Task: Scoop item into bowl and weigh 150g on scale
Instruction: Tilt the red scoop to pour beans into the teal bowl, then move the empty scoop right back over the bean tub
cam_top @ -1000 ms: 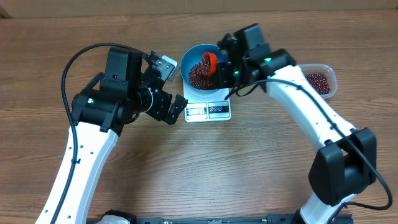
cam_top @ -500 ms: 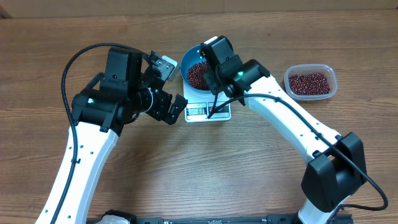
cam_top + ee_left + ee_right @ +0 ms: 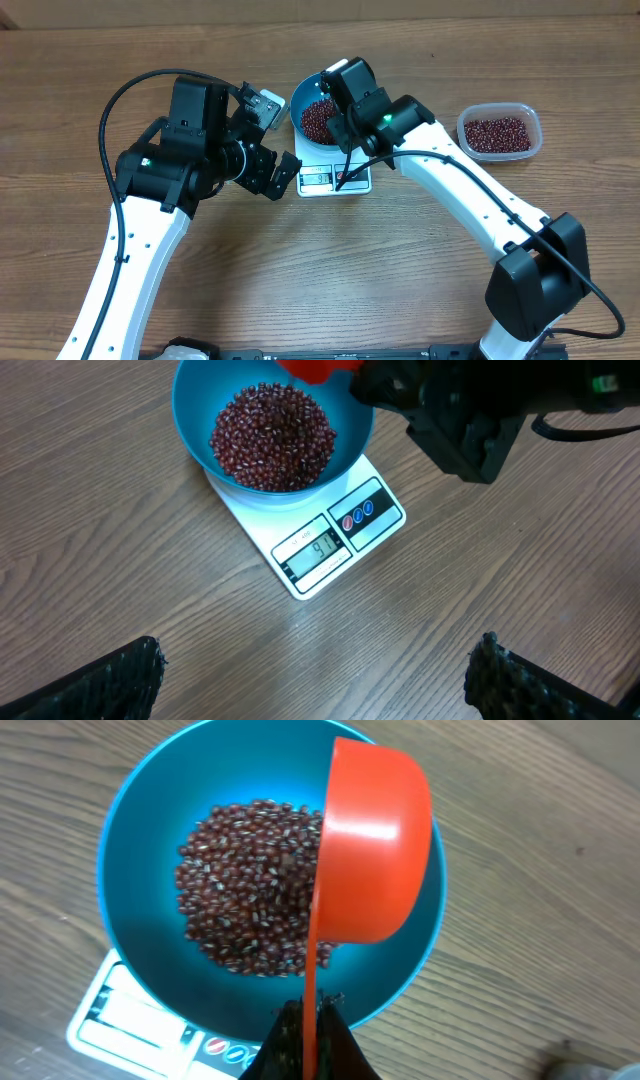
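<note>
Beans [image 3: 255,885], small and dark red-brown, lie in a loose heap at the bottom of the blue bowl [image 3: 130,850], and I see the bowl sitting on the white scale [image 3: 330,540], covering its far half and leaving the display and buttons clear. The display shows digits, but I cannot read them with any certainty. My right gripper [image 3: 310,1035] hangs over the bowl's near rim with its fingers pinched tight on the handle of the red-orange scoop [image 3: 375,845]. The scoop is tipped on its side above the bowl, its mouth turned toward the heap. My left gripper [image 3: 310,685] hovers above the counter [image 3: 300,270] just left of the scale, fingers [image 3: 110,680] spread wide with nothing between them. Well off to the right stands a clear tub [image 3: 498,131] holding more of the same beans.
</note>
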### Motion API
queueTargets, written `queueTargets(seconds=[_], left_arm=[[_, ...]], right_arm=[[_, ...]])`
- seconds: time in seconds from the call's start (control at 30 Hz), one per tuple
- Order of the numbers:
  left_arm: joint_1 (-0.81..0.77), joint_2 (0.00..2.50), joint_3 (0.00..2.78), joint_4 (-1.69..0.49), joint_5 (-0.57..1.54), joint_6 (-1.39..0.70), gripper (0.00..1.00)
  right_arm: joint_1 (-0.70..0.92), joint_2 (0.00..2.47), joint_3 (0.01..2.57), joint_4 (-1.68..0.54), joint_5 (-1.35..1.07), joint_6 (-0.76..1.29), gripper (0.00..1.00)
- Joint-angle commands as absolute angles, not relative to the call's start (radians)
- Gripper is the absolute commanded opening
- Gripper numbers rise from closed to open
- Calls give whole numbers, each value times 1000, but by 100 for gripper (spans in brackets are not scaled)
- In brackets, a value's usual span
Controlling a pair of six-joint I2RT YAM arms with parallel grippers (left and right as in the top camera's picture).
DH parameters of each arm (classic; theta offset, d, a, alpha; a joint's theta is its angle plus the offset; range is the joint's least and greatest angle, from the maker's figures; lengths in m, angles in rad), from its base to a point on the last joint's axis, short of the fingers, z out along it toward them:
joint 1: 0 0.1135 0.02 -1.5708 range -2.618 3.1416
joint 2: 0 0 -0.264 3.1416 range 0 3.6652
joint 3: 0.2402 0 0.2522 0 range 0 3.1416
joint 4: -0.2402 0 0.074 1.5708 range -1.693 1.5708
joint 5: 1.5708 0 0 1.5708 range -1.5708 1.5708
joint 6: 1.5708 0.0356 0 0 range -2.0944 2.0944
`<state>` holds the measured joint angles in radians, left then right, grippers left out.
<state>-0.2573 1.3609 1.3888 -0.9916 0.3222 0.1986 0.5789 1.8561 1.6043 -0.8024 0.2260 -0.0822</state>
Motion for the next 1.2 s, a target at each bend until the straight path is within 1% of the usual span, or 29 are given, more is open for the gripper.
queueTargets(seconds=[0.0, 0.17, 0.3, 0.5, 0.63, 0.83, 0.93, 1.07, 1.17], left_arm=[[-256, 1368, 1403, -991, 329, 213, 99], [-255, 1368, 1403, -991, 329, 213, 100], [-255, 1368, 1403, -991, 329, 213, 99], [-255, 1368, 1403, -991, 329, 214, 100], [-255, 1368, 1403, -991, 329, 213, 99], [-255, 1368, 1403, -991, 329, 213, 100], [-255, 1368, 1403, -991, 329, 213, 99], [-256, 1368, 1403, -991, 329, 213, 100], [-256, 1368, 1403, -991, 329, 213, 100]], right_arm=[[549, 1788, 1638, -795, 177, -71, 4], [485, 1717, 1638, -796, 73, -57, 4], [399, 1649, 1638, -803, 0, -52, 4], [214, 1573, 1638, -897, -2, -54, 4], [71, 1572, 1637, -993, -2, -68, 4], [-83, 1610, 1633, -1095, -1, -161, 4], [-110, 1647, 1625, -1116, 52, -168, 4], [-110, 1717, 1618, -1140, 130, -216, 4], [-110, 1778, 1617, -1163, 215, -215, 4]])
